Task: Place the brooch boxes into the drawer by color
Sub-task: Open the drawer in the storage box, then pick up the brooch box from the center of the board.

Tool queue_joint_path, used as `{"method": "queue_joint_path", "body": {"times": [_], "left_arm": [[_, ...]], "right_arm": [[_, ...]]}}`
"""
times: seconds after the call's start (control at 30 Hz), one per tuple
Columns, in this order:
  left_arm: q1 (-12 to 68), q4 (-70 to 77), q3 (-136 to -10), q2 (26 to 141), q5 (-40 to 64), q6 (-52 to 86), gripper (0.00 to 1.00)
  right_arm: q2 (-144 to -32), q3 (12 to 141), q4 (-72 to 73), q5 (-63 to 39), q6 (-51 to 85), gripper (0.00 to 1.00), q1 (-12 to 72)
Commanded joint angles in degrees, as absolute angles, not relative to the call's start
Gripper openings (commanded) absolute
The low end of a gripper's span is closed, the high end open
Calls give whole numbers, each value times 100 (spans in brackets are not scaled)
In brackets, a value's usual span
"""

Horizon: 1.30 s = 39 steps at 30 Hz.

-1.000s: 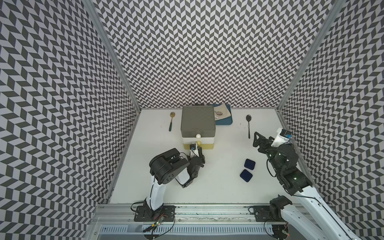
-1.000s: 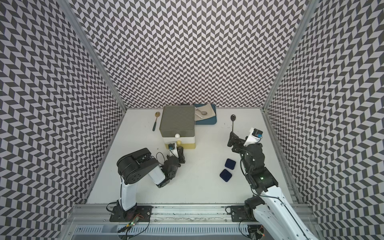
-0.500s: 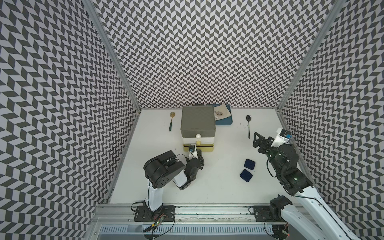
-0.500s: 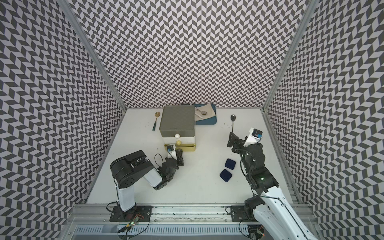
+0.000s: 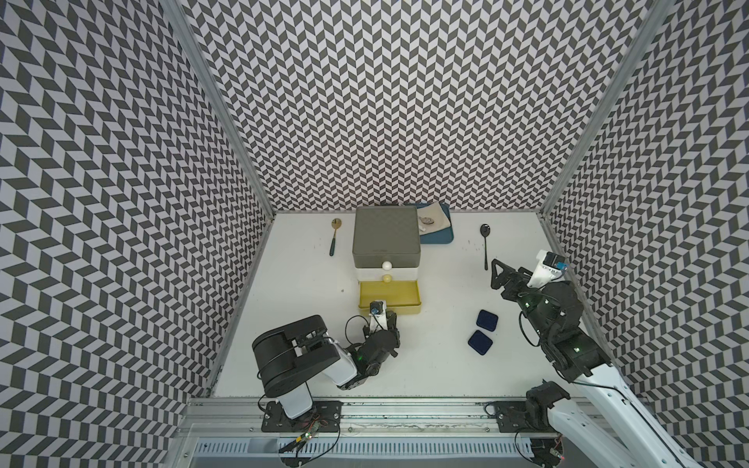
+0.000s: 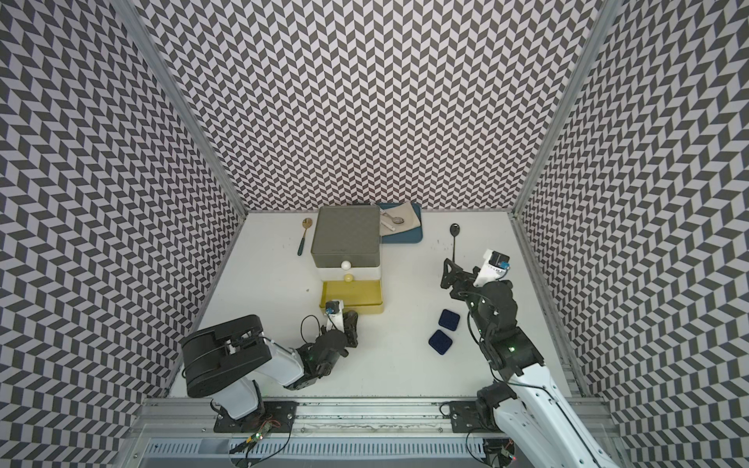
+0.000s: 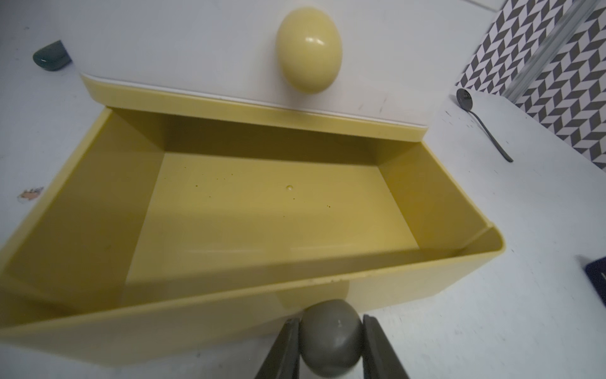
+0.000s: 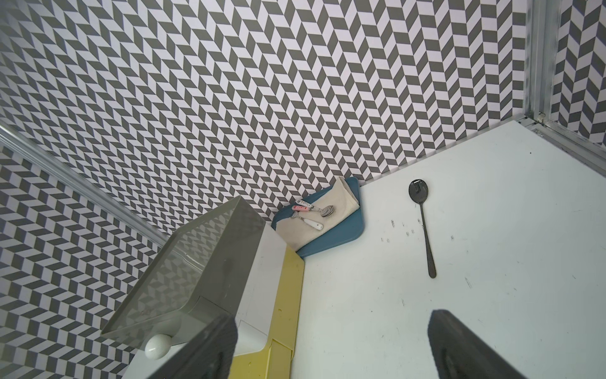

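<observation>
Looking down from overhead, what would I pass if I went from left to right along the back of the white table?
gold spoon → drawer → blue tray → black spoon

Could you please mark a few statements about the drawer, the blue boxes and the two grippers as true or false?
1. The pale yellow bottom drawer is pulled open and empty. True.
2. The left gripper is shut on that drawer's grey ball knob. True.
3. The dark blue rounded-square brooch boxes lie inside the drawer. False: both lie on the white table.
4. The right gripper holds the black spoon. False: it is open and empty, and the spoon lies on the table.
</observation>
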State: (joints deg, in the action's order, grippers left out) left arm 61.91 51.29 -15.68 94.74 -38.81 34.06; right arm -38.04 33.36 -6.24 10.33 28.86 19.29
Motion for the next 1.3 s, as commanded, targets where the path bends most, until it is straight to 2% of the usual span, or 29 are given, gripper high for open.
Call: {"method": "queue_joint_path", "body": {"times": [0.0,0.3,0.43,0.47,0.53,0.57,0.6,0.63,0.7,0.73,0.8,0.83,1.0,1.17,1.27], "left_arm": [[6439,4408,-1450,9021,-3847,3686,0],[6792,3754,-1100,8103,-4115,3902,0],[7003,3622,-1037,7834,-4263,3924,0],[7046,3570,-1029,7770,-4303,3941,3],[7120,3489,-1022,7660,-4391,3960,15],[7156,3453,-1020,7610,-4427,3956,25],[7195,3409,-1019,7535,-4472,3948,46],[7259,3350,-1028,7450,-4554,3929,60],[7438,3096,-1070,7228,-4840,3954,84],[7523,3009,-1072,7076,-4938,3924,91],[7646,2863,-1055,6767,-4967,3868,92],[7695,2787,-1046,6563,-4960,3869,99],[7767,2305,-1063,5501,-4771,3652,100],[7708,1499,-1732,4559,-4738,2832,100],[7049,1375,-2269,4257,-3480,2277,100]], "right_arm": [[-3760,3418,-642,919,2918,95,1898],[-3957,3346,-751,692,3057,96,1898],[-4390,3474,-1050,729,3101,99,1898],[-4588,3568,-1230,784,3105,100,1890],[-5080,3848,-1736,922,3125,99,1855],[-5283,3951,-1917,933,3121,99,1826],[-5481,4033,-2094,912,3106,99,1771],[-5648,4099,-2214,844,3066,99,1707],[-5857,4165,-2396,777,2979,99,1607],[-5958,4210,-2492,757,2926,99,1570],[-6140,4296,-2722,738,2839,99,1538],[-6202,4314,-2854,712,2811,99,1529],[-6264,4103,-3300,593,2844,99,1525],[-6431,4097,-3314,493,3019,99,1538],[-6838,4152,-3466,299,3089,99,1537]]}}
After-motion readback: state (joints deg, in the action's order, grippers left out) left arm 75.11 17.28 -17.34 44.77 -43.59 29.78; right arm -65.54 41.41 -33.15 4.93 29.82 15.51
